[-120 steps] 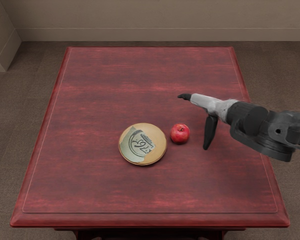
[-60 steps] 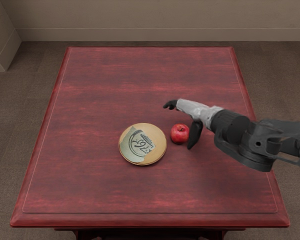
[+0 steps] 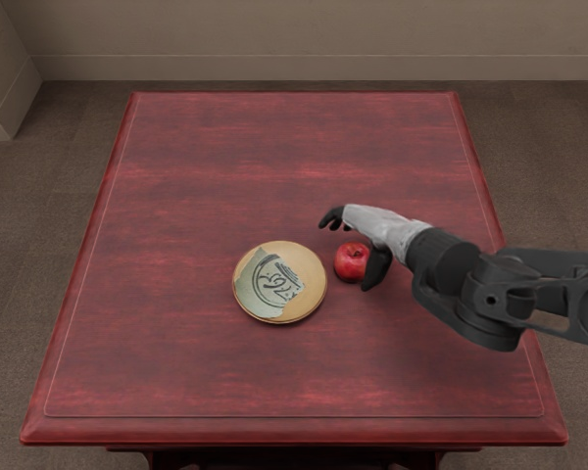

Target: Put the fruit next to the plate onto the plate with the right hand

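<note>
A small red apple (image 3: 350, 260) rests on the table just right of a round tan plate (image 3: 314, 292) with a grey pattern in its middle. My right hand (image 3: 353, 247) reaches in from the right and hovers around the apple. Its thumb hangs down at the apple's right side and its dark fingertips (image 3: 331, 219) curl over the far side. The fingers are spread, not clamped on the fruit. The left arm does not show.
The dark red table (image 3: 225, 157) stretches wide behind and to the left of the plate. My bulky grey forearm (image 3: 490, 294) lies over the table's right part. Brown carpet surrounds the table.
My right hand has slid left and toward the apple, from well to its right to straddling it. Apple and plate have stayed where they were.
</note>
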You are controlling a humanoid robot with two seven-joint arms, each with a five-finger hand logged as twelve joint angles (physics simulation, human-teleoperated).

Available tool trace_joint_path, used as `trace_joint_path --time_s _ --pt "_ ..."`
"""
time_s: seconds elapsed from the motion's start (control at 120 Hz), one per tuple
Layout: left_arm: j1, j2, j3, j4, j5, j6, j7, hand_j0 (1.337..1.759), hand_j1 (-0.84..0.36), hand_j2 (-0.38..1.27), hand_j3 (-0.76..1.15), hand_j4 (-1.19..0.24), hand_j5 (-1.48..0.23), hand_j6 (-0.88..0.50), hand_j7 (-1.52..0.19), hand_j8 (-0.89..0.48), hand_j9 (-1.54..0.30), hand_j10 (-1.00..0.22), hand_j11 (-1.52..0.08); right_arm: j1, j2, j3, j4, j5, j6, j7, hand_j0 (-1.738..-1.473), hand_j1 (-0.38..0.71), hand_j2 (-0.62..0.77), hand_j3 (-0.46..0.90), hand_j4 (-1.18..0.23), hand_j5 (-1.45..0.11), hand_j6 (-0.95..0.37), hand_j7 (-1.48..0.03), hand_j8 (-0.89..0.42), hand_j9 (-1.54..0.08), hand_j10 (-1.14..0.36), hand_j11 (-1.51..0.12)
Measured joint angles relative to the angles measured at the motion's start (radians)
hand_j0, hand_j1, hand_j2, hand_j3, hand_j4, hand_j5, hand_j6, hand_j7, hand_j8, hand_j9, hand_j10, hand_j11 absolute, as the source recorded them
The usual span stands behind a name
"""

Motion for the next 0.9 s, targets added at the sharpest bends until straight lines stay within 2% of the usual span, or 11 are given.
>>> trace_joint_path --time_s 0.158,0.325,0.542,0.567,0.592,0.642,0.717,0.842,0.9 --pt "0.0 0.0 0.0 0.0 0.0 0.0 0.0 1.658 0.07 0.05 0.0 -0.23 -0.3 -0.23 -0.3 -0.23 -0.3 -0.23 -0.3 -0.012 0.017 -0.007 -0.01 0.014 -0.014 0.0 -1.658 0.03 -0.06 0.0 -0.32 -0.41 -0.32 -0.41 -0.32 -0.41 -0.32 -0.41" --pt "0.0 0.0 0.0 0.0 0.0 0.0 0.0 1.658 0.07 0.05 0.0 -0.23 -0.3 -0.23 -0.3 -0.23 -0.3 -0.23 -0.3 -0.017 0.024 -0.009 -0.021 0.018 -0.021 0.0 -1.658 0.12 -0.08 0.0 -0.4 -0.51 -0.4 -0.51 -0.39 -0.51 -0.39 -0.51" --pt "0.0 0.0 0.0 0.0 0.0 0.0 0.0 1.658 0.07 0.05 0.0 -0.23 -0.3 -0.23 -0.3 -0.23 -0.3 -0.23 -0.3 -0.02 0.023 -0.01 -0.033 0.017 -0.023 0.001 -1.657 0.22 -0.06 0.0 -0.48 -0.63 -0.48 -0.62 -0.37 -0.63 -0.48 -0.64" --pt "0.0 0.0 0.0 0.0 0.0 0.0 0.0 1.658 0.07 0.05 0.0 -0.23 -0.3 -0.23 -0.3 -0.23 -0.3 -0.23 -0.3 -0.023 0.024 -0.009 -0.037 0.014 -0.022 0.001 -1.655 0.24 -0.02 0.0 -0.49 -0.64 -0.48 -0.64 -0.36 -0.65 -0.49 -0.65" --pt "0.0 0.0 0.0 0.0 0.0 0.0 0.0 1.658 0.07 0.05 0.0 -0.23 -0.3 -0.23 -0.3 -0.23 -0.3 -0.23 -0.3 -0.025 0.024 -0.009 -0.04 0.011 -0.022 0.001 -1.653 0.25 -0.05 0.0 -0.5 -0.65 -0.48 -0.64 -0.35 -0.66 -0.49 -0.66" --pt "0.0 0.0 0.0 0.0 0.0 0.0 0.0 1.658 0.07 0.05 0.0 -0.23 -0.3 -0.23 -0.3 -0.23 -0.3 -0.23 -0.3 -0.029 0.025 -0.009 -0.045 0.008 -0.021 0.001 -1.651 0.26 0.08 0.0 -0.51 -0.67 -0.48 -0.66 -0.35 -0.68 -0.5 -0.69" --pt "0.0 0.0 0.0 0.0 0.0 0.0 0.0 1.658 0.07 0.05 0.0 -0.23 -0.3 -0.23 -0.3 -0.23 -0.3 -0.23 -0.3 -0.033 0.025 -0.008 -0.05 0.004 -0.021 0.001 -1.648 0.25 0.06 0.0 -0.54 -0.7 -0.5 -0.7 -0.37 -0.72 -0.52 -0.72" --pt "0.0 0.0 0.0 0.0 0.0 0.0 0.0 1.658 0.07 0.05 0.0 -0.23 -0.3 -0.23 -0.3 -0.23 -0.3 -0.23 -0.3 -0.037 0.025 -0.009 -0.053 0.005 -0.023 0.0 -1.649 0.23 0.2 0.0 -0.62 -0.75 -0.55 -0.77 -0.46 -0.77 -0.58 -0.78" --pt "0.0 0.0 0.0 0.0 0.0 0.0 0.0 1.658 0.07 0.05 0.0 -0.23 -0.3 -0.23 -0.3 -0.23 -0.3 -0.23 -0.3 -0.037 0.025 -0.009 -0.054 0.008 -0.021 0.0 -1.648 0.23 0.18 0.0 -0.65 -0.79 -0.52 -0.82 -0.43 -0.82 -0.56 -0.83"
